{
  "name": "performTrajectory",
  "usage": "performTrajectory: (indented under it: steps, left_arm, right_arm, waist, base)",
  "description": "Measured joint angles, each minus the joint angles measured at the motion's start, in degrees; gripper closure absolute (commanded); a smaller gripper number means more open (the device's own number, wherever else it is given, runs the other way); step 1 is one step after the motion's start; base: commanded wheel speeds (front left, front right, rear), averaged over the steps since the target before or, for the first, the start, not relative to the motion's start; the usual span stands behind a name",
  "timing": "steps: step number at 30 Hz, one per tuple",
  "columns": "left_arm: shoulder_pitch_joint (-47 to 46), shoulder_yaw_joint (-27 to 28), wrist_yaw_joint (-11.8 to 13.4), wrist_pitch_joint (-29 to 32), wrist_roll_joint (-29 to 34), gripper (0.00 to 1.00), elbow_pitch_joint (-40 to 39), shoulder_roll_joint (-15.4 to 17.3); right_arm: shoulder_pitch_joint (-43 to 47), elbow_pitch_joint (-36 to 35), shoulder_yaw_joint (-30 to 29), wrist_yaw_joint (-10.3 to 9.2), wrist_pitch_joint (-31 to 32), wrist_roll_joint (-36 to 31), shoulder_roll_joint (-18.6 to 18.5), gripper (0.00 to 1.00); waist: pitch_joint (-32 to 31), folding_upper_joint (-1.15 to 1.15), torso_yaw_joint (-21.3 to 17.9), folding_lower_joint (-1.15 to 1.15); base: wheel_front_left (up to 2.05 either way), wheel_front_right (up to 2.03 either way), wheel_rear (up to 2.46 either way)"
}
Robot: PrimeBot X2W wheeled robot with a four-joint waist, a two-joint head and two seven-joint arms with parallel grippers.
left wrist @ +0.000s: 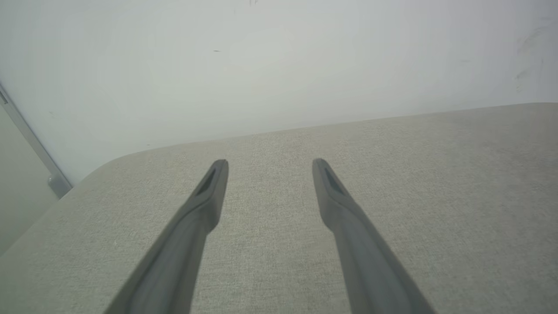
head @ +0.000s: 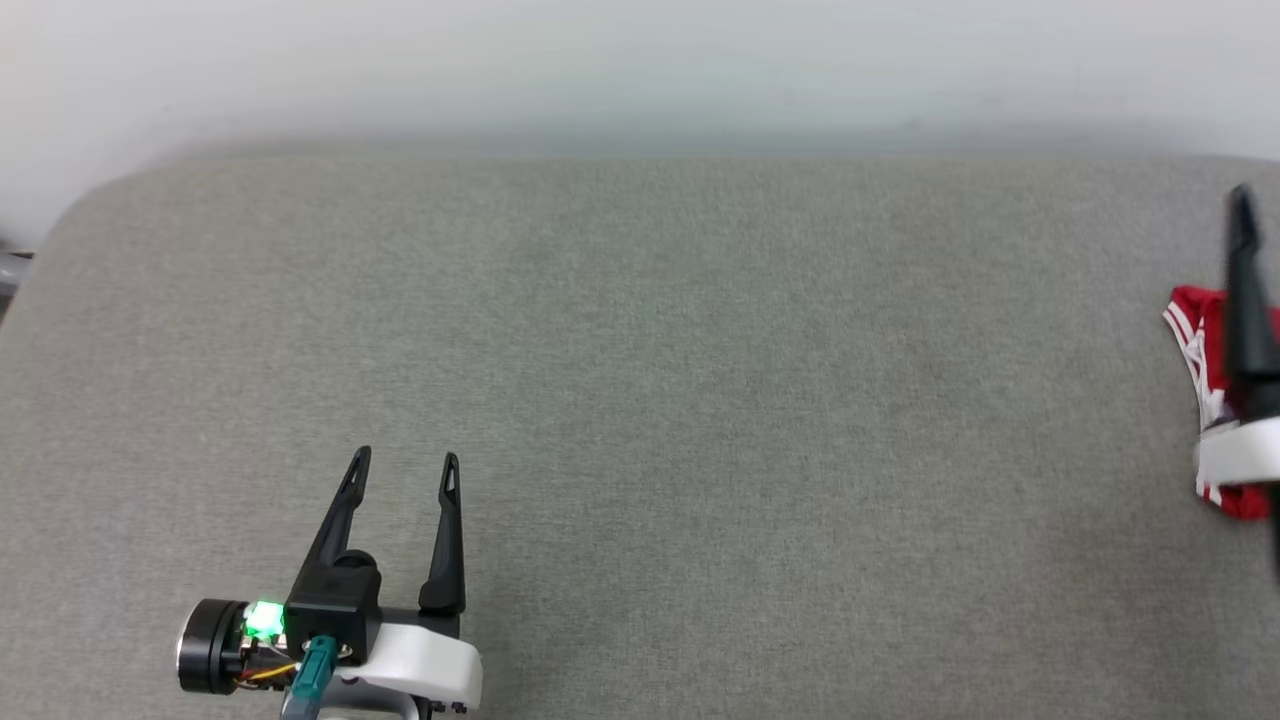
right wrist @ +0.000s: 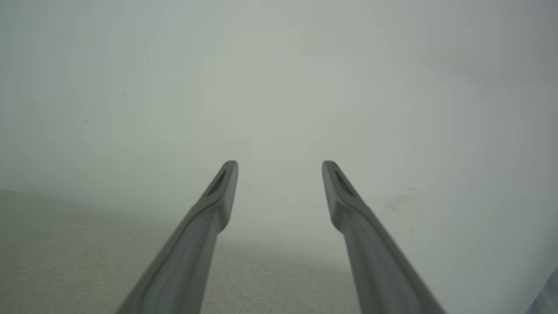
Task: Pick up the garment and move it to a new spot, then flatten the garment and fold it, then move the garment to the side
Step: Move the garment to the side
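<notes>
The garment (head: 1193,335), red with white stripe trim, lies bunched on the grey cloth surface at the far right edge of the head view. The frame edge cuts it off. One dark finger (head: 1247,300) of my right arm and its white wrist part stand in front of it. In the right wrist view my right gripper (right wrist: 280,163) is open, empty and aimed at the pale wall. My left gripper (head: 405,456) is above the surface at the lower left, far from the garment. It is open with nothing between its fingers, as the left wrist view also shows for the left gripper (left wrist: 269,162).
The grey cloth-covered surface (head: 640,400) spans the whole width, with a rounded far-left corner (head: 90,200). A pale wall (head: 640,60) runs behind it. A grey post (left wrist: 30,144) stands beyond the left corner.
</notes>
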Motion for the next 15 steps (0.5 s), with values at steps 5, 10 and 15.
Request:
performTrajectory:
  steps: [5,10,15]
  left_arm:
    - [1.32,0.41,-0.31,0.0,-0.01,0.0,0.43,-0.37]
    - [2.49,0.85,-0.53,0.0,-0.02,0.0,0.92,-0.6]
    - [4.02,1.67,-1.01,0.0,-0.13,0.0,1.08,-0.59]
  right_arm:
    - [5.33,-1.27,2.52,0.0,-1.07,-0.75,5.83,0.0]
    - [10.84,-0.33,3.37,0.0,-1.74,0.07,9.9,0.0]
    - [15.34,1.27,3.36,-0.01,-2.46,1.44,11.05,0.0]
  waist:
    - [-2.5,0.0,1.15,0.0]
    - [-4.37,0.0,1.88,0.0]
    - [-6.12,0.0,2.16,0.01]
  base:
    - [0.0,0.0,0.0]
    - [0.0,0.0,0.0]
    - [0.0,0.0,0.0]
